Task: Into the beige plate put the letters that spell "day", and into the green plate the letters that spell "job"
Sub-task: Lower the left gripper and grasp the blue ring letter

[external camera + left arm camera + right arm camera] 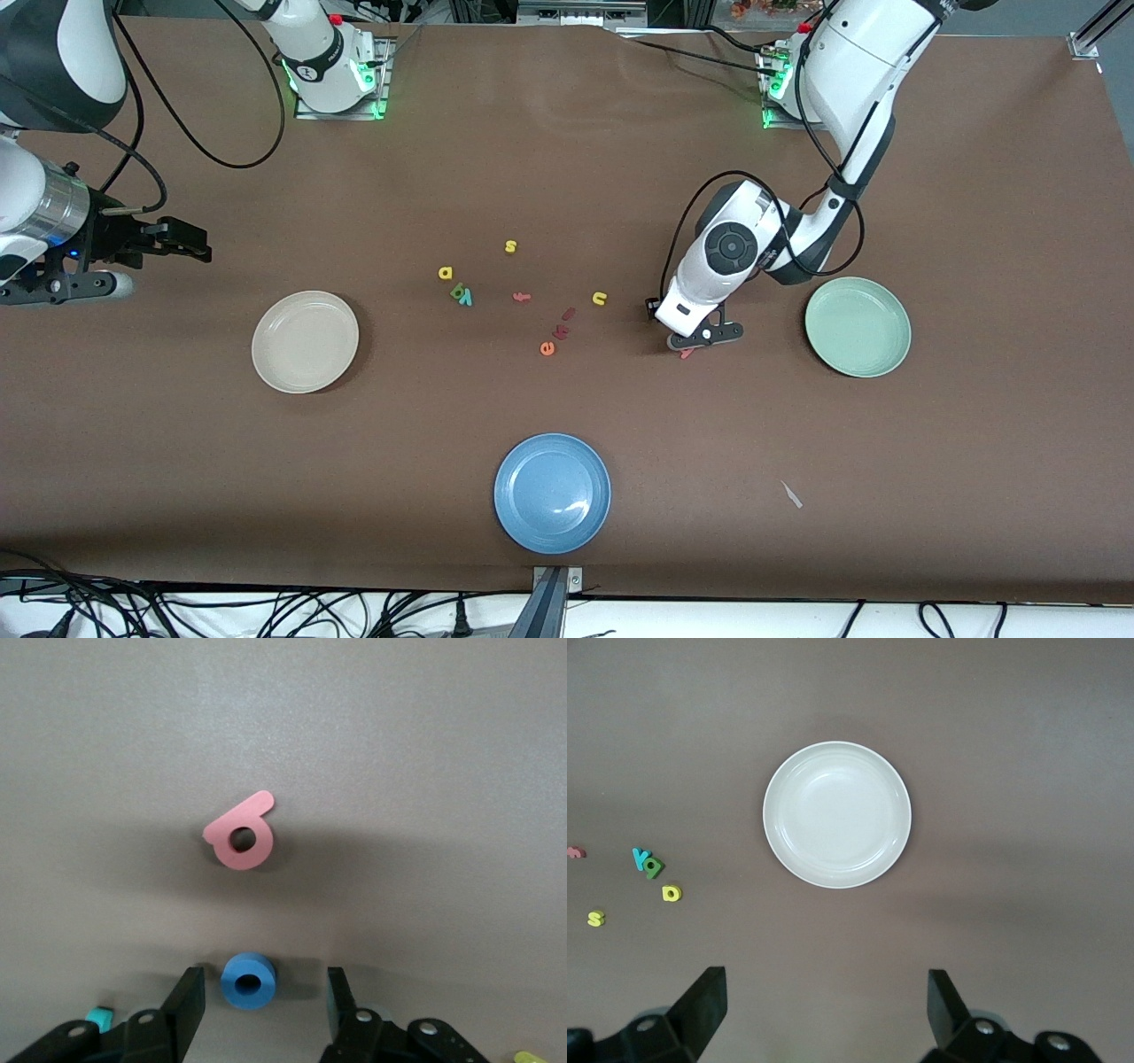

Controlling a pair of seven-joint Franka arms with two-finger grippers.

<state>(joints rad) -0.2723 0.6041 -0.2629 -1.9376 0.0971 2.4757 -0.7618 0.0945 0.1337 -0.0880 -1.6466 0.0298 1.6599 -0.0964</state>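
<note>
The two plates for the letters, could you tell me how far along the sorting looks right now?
Nothing is sorted: the beige plate and green plate are both empty. In hand: the left gripper is low over the table beside the green plate, its fingers bracketing the blue "o", with the salmon "b" close by. The right gripper waits open above the beige plate. All the letters remain.
</note>
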